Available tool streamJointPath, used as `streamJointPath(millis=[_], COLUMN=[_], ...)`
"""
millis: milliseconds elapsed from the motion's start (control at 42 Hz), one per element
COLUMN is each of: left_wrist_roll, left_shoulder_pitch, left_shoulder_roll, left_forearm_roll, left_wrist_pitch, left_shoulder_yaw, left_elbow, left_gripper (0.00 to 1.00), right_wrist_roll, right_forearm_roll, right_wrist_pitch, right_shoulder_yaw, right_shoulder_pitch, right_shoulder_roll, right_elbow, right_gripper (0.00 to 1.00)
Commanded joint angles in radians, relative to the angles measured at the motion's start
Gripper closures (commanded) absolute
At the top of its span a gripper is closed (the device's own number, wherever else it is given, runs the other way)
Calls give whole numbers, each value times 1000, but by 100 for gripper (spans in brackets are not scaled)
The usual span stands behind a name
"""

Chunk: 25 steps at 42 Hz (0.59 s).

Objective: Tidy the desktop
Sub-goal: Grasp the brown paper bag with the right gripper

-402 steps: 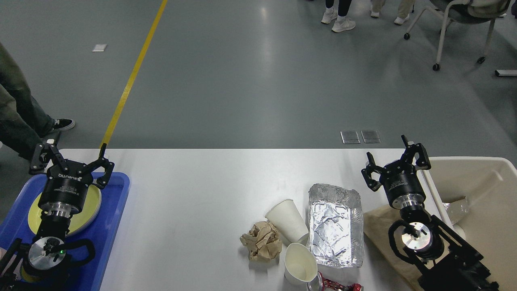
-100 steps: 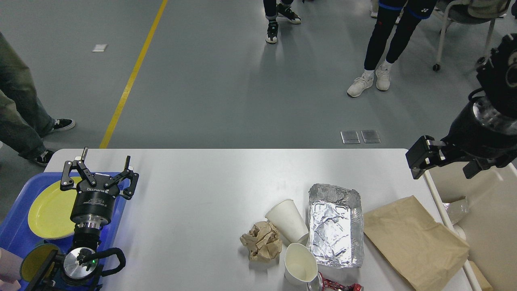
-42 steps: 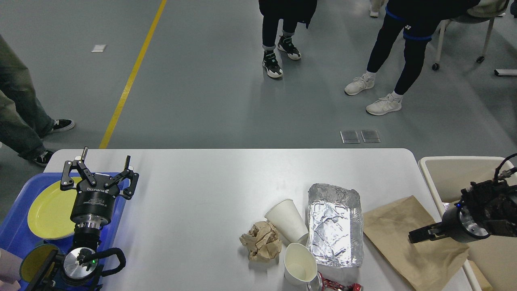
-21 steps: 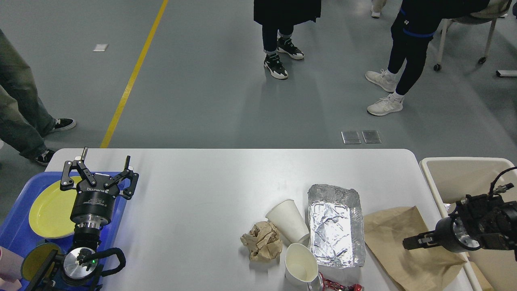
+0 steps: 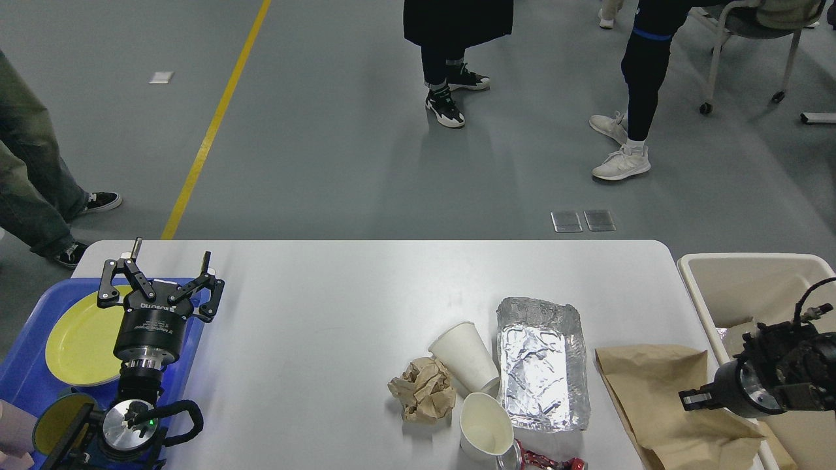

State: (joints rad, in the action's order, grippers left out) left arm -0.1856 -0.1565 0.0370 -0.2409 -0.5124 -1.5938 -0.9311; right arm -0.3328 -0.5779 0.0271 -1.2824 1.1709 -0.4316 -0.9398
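The left gripper [image 5: 163, 274] is pointing away from me over the blue tray [image 5: 26, 365], fingers spread apart. The right gripper [image 5: 693, 399] is pointing down at the brown paper bag [image 5: 659, 398]; whether its fingers are apart or together I cannot tell. The desktop [image 5: 326, 313] is filling the lower frame, carrying a foil tray [image 5: 541, 369], two paper cups [image 5: 465, 356], crumpled paper [image 5: 422, 389]. A beige bin [image 5: 751, 281] is standing just beside it.
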Motion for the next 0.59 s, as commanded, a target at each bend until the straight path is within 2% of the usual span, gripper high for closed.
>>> streamJointPath(millis=[0,95,143,262,405,571], left_wrist_roll=[0,0,0,0,0,0], left_shoulder_pitch=[0,0,0,0,0,0], left_shoulder_roll=[0,0,0,0,0,0], left_forearm_roll=[0,0,0,0,0,0], left_wrist_pitch=[0,0,0,0,0,0], left_shoulder_yaw=[0,0,0,0,0,0], left_elbow=[0,0,0,0,0,0], left_gripper=[4,4,4,4,4,4], right_wrist_roll=[64,112,118,118,117,118], right_forearm_roll=[1,4,6,29,84,99], right_wrist_pitch=[1,7,7,7,11,117], right_shoulder_yaw=[5,8,8,8,9,3], right_shoulder_pitch=[0,3,9,24,122,292], right_shoulder_roll=[5,4,2,-9,-73,-142], right_elbow=[-10,-33,-42,-73,-177,-289], right_gripper=[100,100,100,100,100,100])
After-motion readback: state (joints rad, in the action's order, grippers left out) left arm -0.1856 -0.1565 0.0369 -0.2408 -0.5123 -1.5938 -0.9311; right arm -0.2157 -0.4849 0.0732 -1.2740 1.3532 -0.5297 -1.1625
